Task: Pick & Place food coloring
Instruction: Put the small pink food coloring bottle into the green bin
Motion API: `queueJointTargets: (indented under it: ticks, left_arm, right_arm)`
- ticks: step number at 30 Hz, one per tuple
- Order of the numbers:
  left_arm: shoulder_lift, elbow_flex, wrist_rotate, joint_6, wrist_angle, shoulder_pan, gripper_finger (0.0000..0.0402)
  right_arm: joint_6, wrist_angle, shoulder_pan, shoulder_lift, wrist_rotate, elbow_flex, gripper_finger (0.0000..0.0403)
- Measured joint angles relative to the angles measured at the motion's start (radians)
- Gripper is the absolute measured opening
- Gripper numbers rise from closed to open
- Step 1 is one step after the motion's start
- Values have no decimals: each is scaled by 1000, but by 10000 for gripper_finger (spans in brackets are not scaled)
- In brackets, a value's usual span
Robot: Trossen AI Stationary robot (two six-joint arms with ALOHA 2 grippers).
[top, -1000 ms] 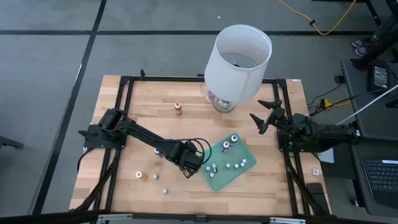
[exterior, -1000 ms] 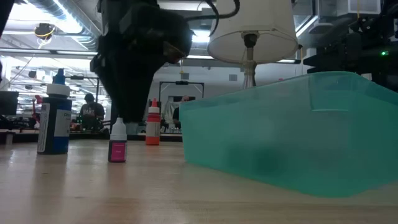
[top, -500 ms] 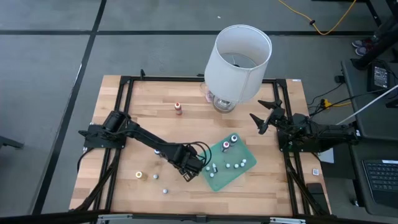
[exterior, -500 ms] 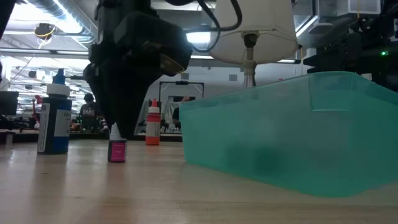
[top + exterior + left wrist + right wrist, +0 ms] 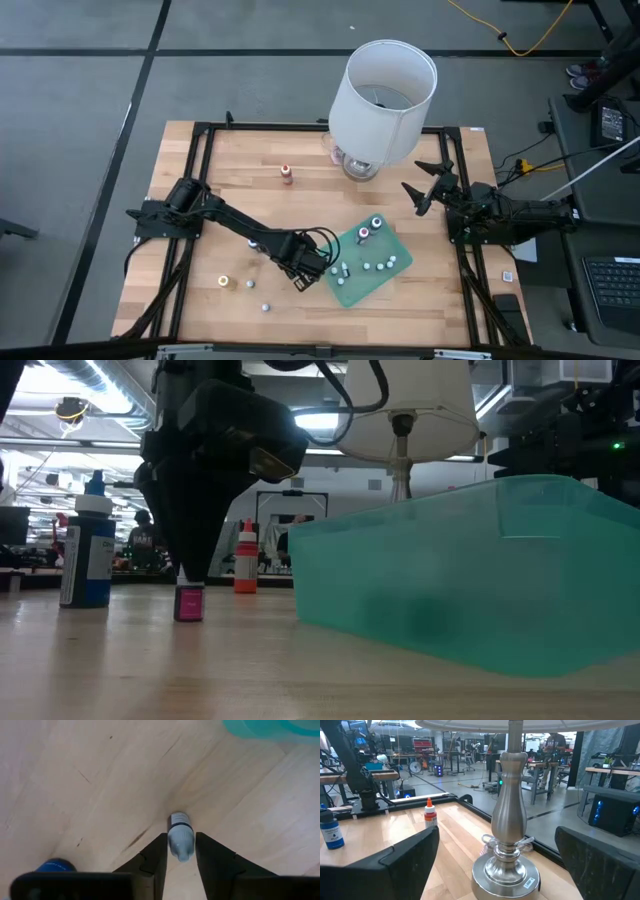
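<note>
The food coloring bottles are tiny. Several stand on the green tray (image 5: 352,291); others stand loose on the wood: an orange-topped one (image 5: 287,175), a yellow one (image 5: 225,282) and two whitish ones (image 5: 266,307). My left gripper (image 5: 180,857) has come down at the tray's left edge over a pink-labelled bottle (image 5: 188,603) that stands on its base. It is shut on that bottle; the gripper hides it in the high view. My right gripper (image 5: 428,187) waits open near the table's right edge, beside the lamp. My left gripper pinches the pink-labelled bottle by its whitish cap (image 5: 180,840) between the two fingers, coming from above and pointing down. The bottle stands upright with its base on the wood (image 5: 188,618).
A lamp with a big white shade (image 5: 385,85) and a metal base (image 5: 509,820) stands at the far edge. In the low view the green tray (image 5: 470,570) lies just right of the held bottle, and a blue bottle (image 5: 88,550) and an orange one (image 5: 245,565) stand farther off.
My left gripper has moved down over the pink-labelled bottle; the bottle's white cap, visible a second ago in the low view, is now covered by the fingers. The bottle has stayed in place on the table.
</note>
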Motion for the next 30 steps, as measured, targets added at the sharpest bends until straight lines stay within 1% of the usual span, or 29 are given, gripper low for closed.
queueJointTargets:
  ticks: [7, 14, 21, 30]
  left_arm:
    - [-6, 1, -7, 17, -25, 14, 57]
    - [-53, 24, -43, 55, -106, 31, 56]
    - [-76, 116, -54, 161, -187, 40, 56]
    - [-77, 284, -73, 281, -301, 74, 55]
  right_arm:
    - [0, 0, 0, 0, 0, 0, 397]
    - [0, 0, 0, 0, 0, 0, 397]
    - [0, 0, 0, 0, 0, 0, 397]
    - [0, 0, 0, 0, 0, 0, 397]
